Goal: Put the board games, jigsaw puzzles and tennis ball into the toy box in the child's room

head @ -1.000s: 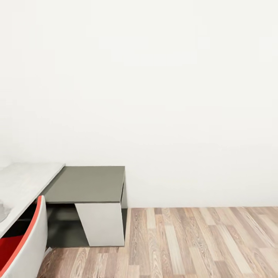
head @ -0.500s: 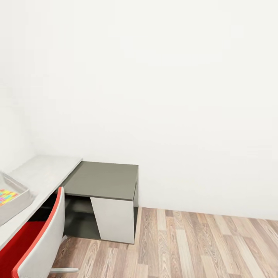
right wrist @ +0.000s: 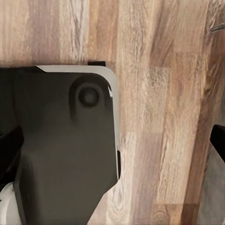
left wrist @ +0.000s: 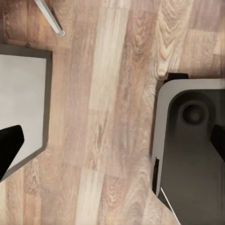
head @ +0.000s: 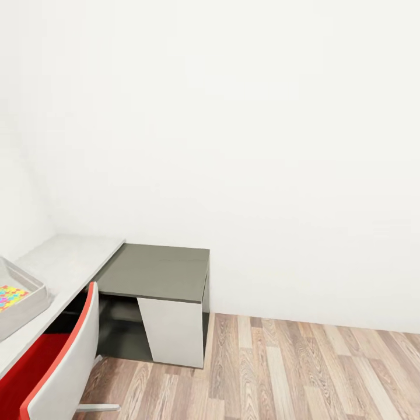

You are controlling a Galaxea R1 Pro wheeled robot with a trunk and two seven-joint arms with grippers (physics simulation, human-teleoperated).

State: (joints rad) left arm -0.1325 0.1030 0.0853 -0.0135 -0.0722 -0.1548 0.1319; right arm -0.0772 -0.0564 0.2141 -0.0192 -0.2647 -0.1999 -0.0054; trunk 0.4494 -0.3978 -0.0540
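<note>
The light grey toy box (head: 26,303) shows partly at the head view's left edge, standing on the pale speckled table (head: 73,256). A bright multicolour jigsaw puzzle (head: 10,296) lies inside it. The board games, the tennis ball and the bed are out of view. My left gripper (left wrist: 112,145) hangs open over the wood floor, its black fingertips (left wrist: 9,146) far apart with nothing between them. My right gripper (right wrist: 112,143) is open above the floor too, with one fingertip (right wrist: 218,140) at the frame's edge.
A lower dark grey cabinet (head: 156,271) adjoins the table's end against the white wall. A red-and-white chair (head: 61,359) stands at the table. My grey base (left wrist: 192,154) (right wrist: 65,140) shows under both wrists. Wood-plank floor (head: 303,373) stretches to the right.
The head camera swung left between one second and half a second ago, bringing the toy box and puzzle into view. Since then the picture has barely shifted.
</note>
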